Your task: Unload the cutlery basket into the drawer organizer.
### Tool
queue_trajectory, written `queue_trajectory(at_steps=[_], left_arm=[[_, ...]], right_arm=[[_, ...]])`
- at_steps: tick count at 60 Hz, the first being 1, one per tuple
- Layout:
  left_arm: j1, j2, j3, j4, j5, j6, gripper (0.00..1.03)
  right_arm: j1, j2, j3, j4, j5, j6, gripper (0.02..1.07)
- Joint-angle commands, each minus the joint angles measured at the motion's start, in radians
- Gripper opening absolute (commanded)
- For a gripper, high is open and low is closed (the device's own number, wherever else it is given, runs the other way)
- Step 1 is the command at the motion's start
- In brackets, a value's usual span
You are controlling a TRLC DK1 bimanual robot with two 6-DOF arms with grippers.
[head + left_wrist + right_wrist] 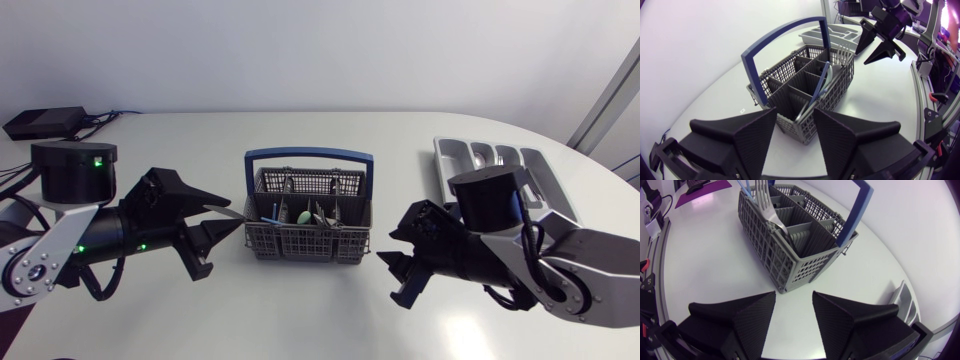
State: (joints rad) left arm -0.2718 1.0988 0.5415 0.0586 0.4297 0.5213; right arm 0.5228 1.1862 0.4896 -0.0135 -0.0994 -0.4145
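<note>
Start at your left in the head view: the left gripper (pixel 240 218) hovers well above the table (pixel 300 310), pointing at the left end of the cutlery basket (pixel 308 240). Its fingers are spread moderately and hold nothing. From the left wrist view, the gripper (pixel 795 117) frames a corner of the basket (pixel 837 87), which sits just ahead of the fingertips without touching them.

In the middle, the grey mesh basket stands upright on the table with its blue handle (pixel 308 155) raised over it. The cutlery (pixel 318 212) is still in the compartments. The right wrist view shows a fork (pixel 765 205) standing tines up at the far end of the basket (pixel 765 245), and beside it a blue-handled piece (pixel 742 186) that you cannot identify.

On your right, the right gripper (pixel 392 275) faces the basket's right end from a little further off, low over the table. Its fingers also stand apart with nothing between them, as its own view (pixel 793 300) confirms.

Behind the right arm, near the table's far right edge, lies the grey drawer organizer (pixel 445 160), well apart from the basket and partly hidden by the arm's black joint.
</note>
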Motion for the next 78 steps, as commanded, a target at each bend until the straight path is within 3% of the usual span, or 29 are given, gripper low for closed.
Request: queue_trajectory(at_steps=[1,12,25,35,44,60,78], left_arm=[[-0.010,0.030,0.025,0.020,0.007,0.014,0.37],[-0.021,0.052,0.028,0.043,0.007,0.011,0.18],[-0.041,0.092,0.052,0.050,0.007,0.002,0.04],[-0.046,0.108,0.109,0.026,0.004,-0.018,0.04],[-0.056,0.162,0.250,-0.086,0.000,-0.024,0.04],[-0.084,0.271,0.431,-0.195,-0.019,-0.058,0.03],[-0.076,0.147,0.535,-0.368,-0.020,-0.075,0.03]], right_arm=[[0.008,0.020,0.003,0.020,0.009,0.022,0.58],[0.008,0.029,0.003,0.024,0.009,0.019,0.58],[0.006,0.027,0.003,0.027,0.009,0.017,0.58],[0.008,0.020,-0.002,0.026,0.009,0.016,0.58],[0.006,0.004,-0.006,0.021,0.009,0.013,0.58],[0.005,-0.013,-0.022,0.021,0.006,0.008,0.58],[0.003,-0.066,-0.013,-0.005,0.001,0.006,0.58]])
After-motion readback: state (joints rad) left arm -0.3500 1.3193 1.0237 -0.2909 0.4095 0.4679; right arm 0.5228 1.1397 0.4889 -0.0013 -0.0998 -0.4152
